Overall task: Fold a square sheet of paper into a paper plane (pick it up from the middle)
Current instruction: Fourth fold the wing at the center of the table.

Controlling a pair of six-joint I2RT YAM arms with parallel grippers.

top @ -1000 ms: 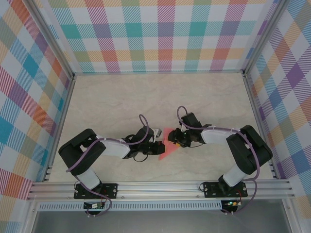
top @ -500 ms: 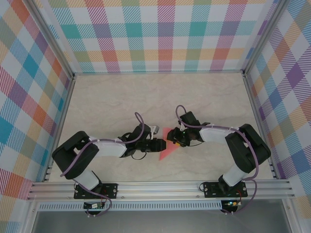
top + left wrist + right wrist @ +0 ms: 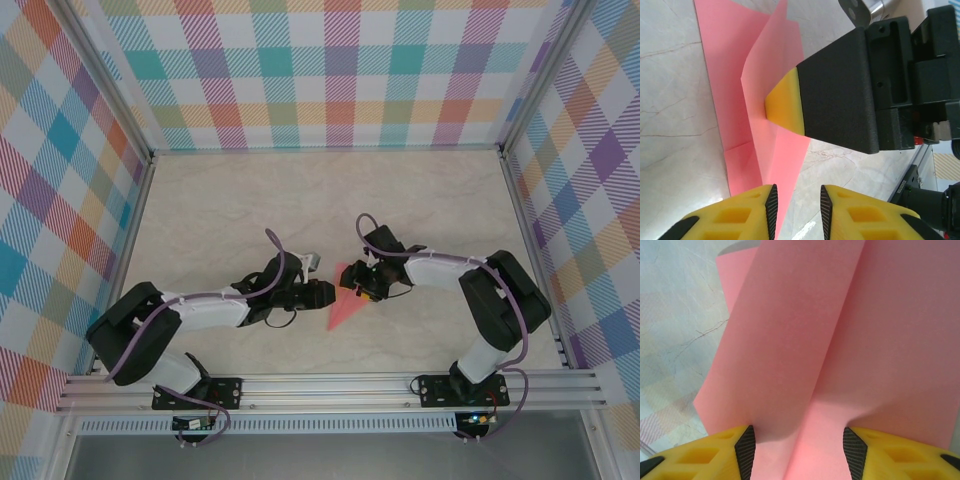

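Marble tabletop lay open toward 12 o'clock; left fingers, parted, sat at the 9 o'clock edge of the pink sheet, right fingers spread astride its fold.

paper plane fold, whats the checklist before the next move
1. Paper on the table: ok. The paper lies between the arms, folded to a point that faces their bases.
2. Right gripper placed: ok. It is open and straddles the paper, with one fingertip pressing on it.
3. Left gripper free: ok. Its jaws are slightly apart at the paper's edge, not shut on it.
4. Flap flat: not ok. It stands up off the table.
5. Creases even: cannot tell.
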